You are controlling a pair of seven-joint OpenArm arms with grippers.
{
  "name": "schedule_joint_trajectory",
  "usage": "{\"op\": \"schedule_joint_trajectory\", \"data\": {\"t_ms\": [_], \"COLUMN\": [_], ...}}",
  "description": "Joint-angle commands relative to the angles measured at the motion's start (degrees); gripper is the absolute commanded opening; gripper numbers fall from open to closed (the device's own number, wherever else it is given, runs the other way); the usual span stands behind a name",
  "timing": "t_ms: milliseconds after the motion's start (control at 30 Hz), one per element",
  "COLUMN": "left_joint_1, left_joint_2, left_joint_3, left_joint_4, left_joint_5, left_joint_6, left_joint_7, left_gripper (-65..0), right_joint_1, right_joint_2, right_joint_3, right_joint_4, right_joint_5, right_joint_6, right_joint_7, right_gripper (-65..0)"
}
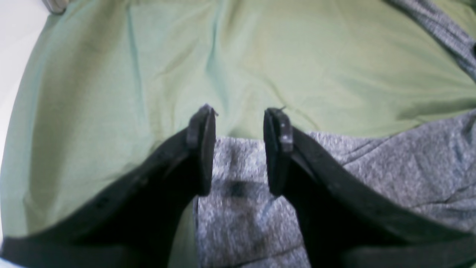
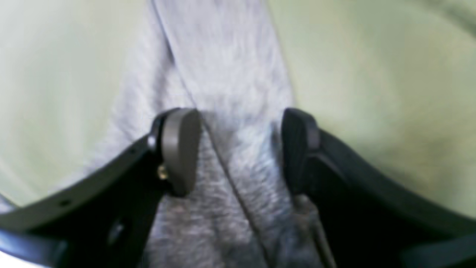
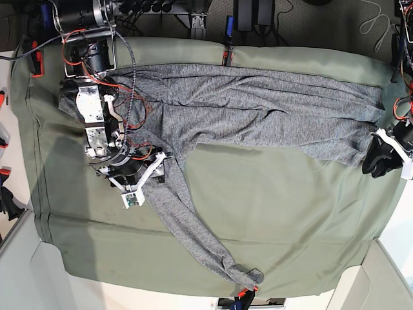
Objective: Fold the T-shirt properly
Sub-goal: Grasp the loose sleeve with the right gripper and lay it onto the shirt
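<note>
A large heather-grey knit T-shirt with long sleeves (image 3: 258, 110) lies spread across the tabletop, which is covered by a smooth olive-green cloth (image 3: 290, 213). In the base view the shirt's body runs in a long band across the far half of the cloth, from near the left edge to near the right edge. One long sleeve (image 3: 193, 232) angles away from the body toward the near edge, its cuff ending close to the cloth's front border.

The right hand (image 2: 238, 149) sits on the left side of the base view, over the place where that sleeve leaves the body. Its wrist camera shows the two fingers (image 2: 182, 149) standing apart, with a ridge of grey knit rising between them; the fabric fills the gap, and whether the pads press it cannot be told from the blurred picture. The hand is spread wide, not clamped.

The left hand (image 1: 240, 149) is at the right edge of the base view, at the shirt's hem end. Its wrist camera shows the black fingers (image 1: 202, 149) parted, with the grey fabric's edge lying beneath and between them and green cloth beyond the tips. The fingers hold nothing visibly; the hand is open over the hem corner.
</note>
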Motion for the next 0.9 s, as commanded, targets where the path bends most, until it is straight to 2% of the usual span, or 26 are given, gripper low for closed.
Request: {"op": "schedule_joint_trajectory", "data": {"t_ms": [0, 33, 67, 167, 267, 400, 600, 867], "left_joint_1": [-0.8, -0.8, -0.8, -0.8, -0.8, -0.8, -0.8, -0.8], "left_joint_2": [-1.6, -1.6, -1.6, -1.6, -1.6, -1.6, -1.6, -1.6], "left_joint_3": [-0.6, -0.6, -0.6, -0.6, -0.6, -0.6, -0.6, -0.6], "left_joint_4": [0.8, 0.8, 0.8, 0.8, 0.8, 0.8, 0.8, 0.9], "left_joint_5": [-1.2, -1.2, -1.4, -1.7, -1.7, -1.7, -1.7, -2.5], "left_joint_6": [-0.5, -0.5, -0.5, -0.5, -0.5, -0.5, -0.5, -0.5], "left_joint_7": [-1.4, -1.4, -1.4, -1.5, -1.4, -1.4, -1.4, -1.4], "left_gripper": [-40.2, -40.2, -40.2, -40.2, -40.2, -40.2, -40.2, -40.2], "right_joint_1": [1.7, 1.6, 1.4, 1.0, 0.5, -2.8, -12.3, -23.9], "right_joint_2": [-1.0, -1.6, -2.2, -3.9, -5.4, -6.7, -6.4, 0.1], "right_joint_3": [-0.3, -0.3, -0.3, -0.3, -0.3, -0.3, -0.5, -0.5], "right_joint_4": [-0.1, -0.3, -0.1, 1.2, 3.9, 11.6, 26.4, 37.0], "right_joint_5": [-0.5, -1.0, -1.0, -0.9, -0.1, 6.6, 11.8, 19.2], "right_joint_6": [0.0, 0.1, 0.2, 2.3, 7.9, 13.9, 15.1, 16.2], "right_joint_7": [-0.2, -0.2, -0.2, -0.4, -2.8, -6.9, -13.0, -13.4], "right_gripper": [-30.6, -33.4, -39.0, -63.9, -65.0, -65.0, -65.0, -65.0]}}
